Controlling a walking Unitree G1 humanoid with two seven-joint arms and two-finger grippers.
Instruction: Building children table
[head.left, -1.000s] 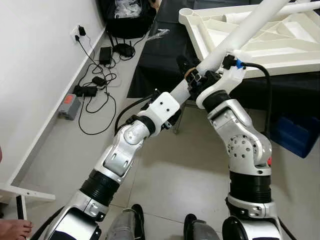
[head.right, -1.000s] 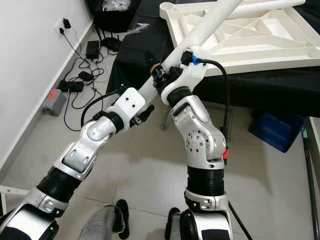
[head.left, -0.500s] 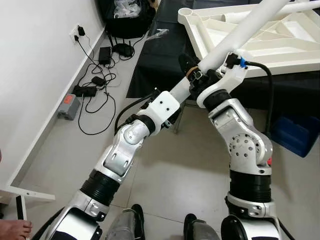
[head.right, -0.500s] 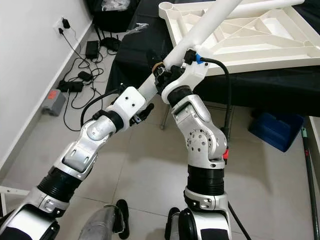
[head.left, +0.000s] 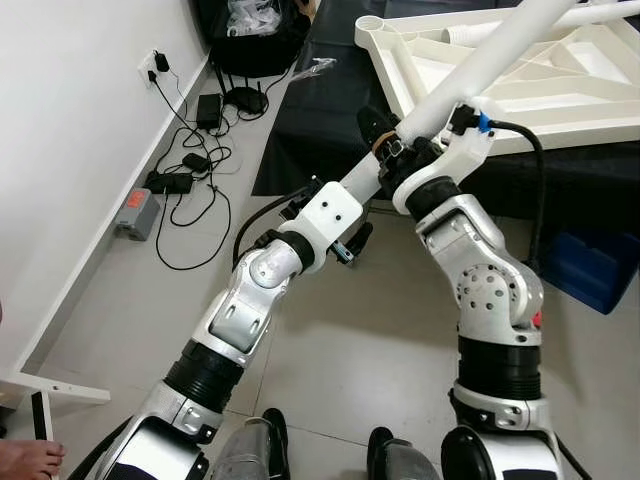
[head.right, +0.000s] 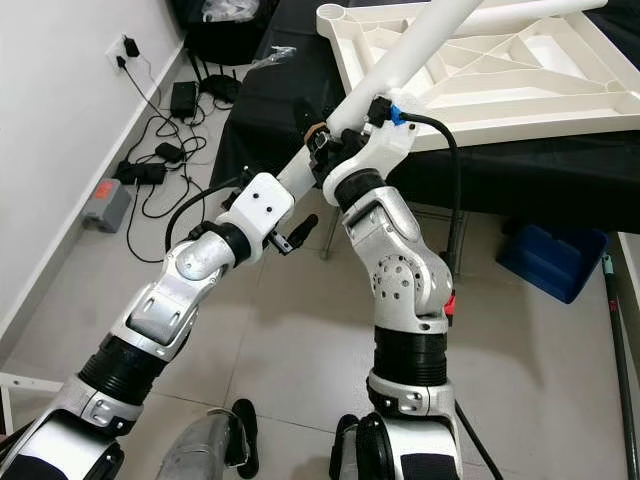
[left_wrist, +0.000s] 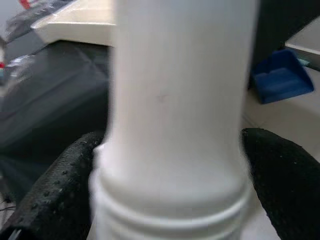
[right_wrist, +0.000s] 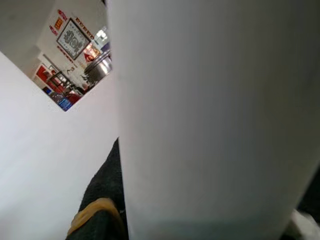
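Note:
A long white table leg (head.left: 500, 50) slants up to the right over the upturned white table top (head.left: 560, 100), which lies on a black-covered table (head.left: 320, 110). My left gripper (head.left: 352, 200) is open around the leg's lower, ridged end. In the left wrist view the black fingers (left_wrist: 55, 190) stand open on either side of that leg (left_wrist: 175, 100). My right gripper (head.left: 398, 150) is shut on the leg just above the left one. One of its black fingers (right_wrist: 100, 220), with a tan patch, lies against the leg (right_wrist: 210, 115).
Cables and power adapters (head.left: 195, 150) sprawl on the tiled floor by the left wall. A black bag (head.left: 250, 35) stands at the back, and a blue bin (head.left: 590, 265) sits under the table on the right. A person's bare foot (head.left: 25, 458) shows bottom left, beside a white board (head.left: 40, 385).
My left gripper has opened, so its black finger shows more. The leg and my right gripper have barely moved.

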